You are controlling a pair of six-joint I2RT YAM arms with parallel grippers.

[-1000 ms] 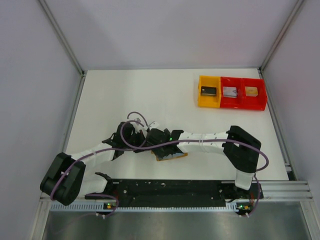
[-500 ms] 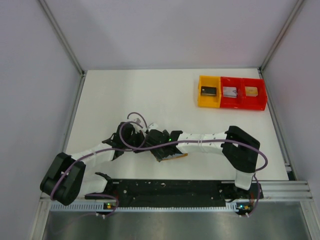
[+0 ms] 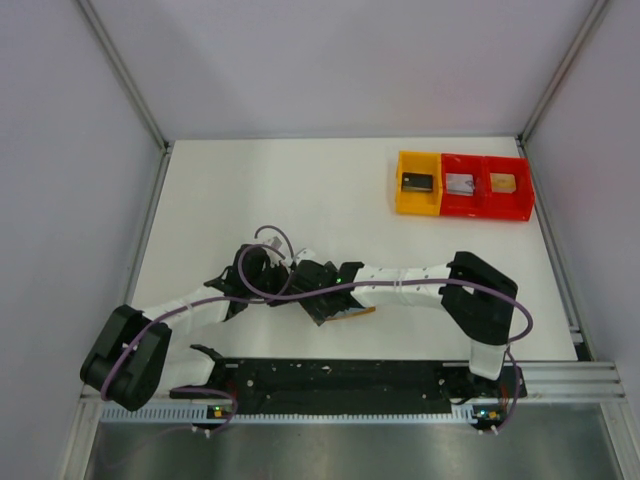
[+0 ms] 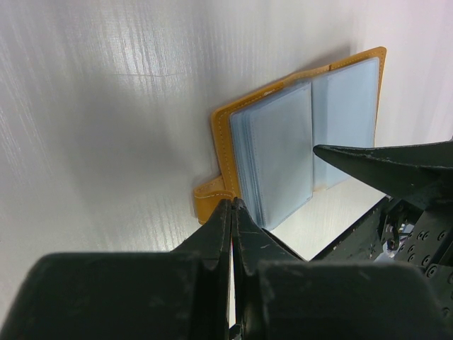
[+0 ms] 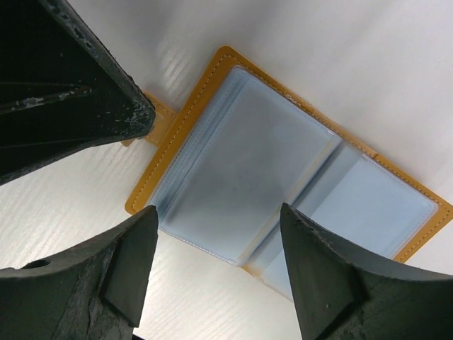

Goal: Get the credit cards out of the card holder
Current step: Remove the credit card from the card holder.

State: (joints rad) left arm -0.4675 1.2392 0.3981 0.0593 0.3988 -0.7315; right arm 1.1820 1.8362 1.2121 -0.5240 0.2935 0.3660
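Note:
The card holder (image 5: 173, 138) lies open on the white table, tan-orange outside with grey-blue leaves inside. It also shows in the left wrist view (image 4: 225, 142), and as a tan sliver under the arms in the top view (image 3: 352, 314). Clear plastic leaves (image 5: 241, 166) sit stacked in its left half, also visible in the left wrist view (image 4: 277, 159). My left gripper (image 4: 233, 202) is shut, its tips against the holder's edge beside the clasp tab (image 4: 209, 197). My right gripper (image 5: 218, 212) is open just above the holder, its fingers straddling the stacked leaves.
A yellow tray (image 3: 418, 184) and a red double tray (image 3: 487, 187) with small rectangles stand at the back right. A black rail (image 3: 340, 378) runs along the near edge. Pale walls close in the left, right and back sides.
The right gripper has shifted slightly over the holder, so less tan shows in the top view. The left arm has hardly moved.

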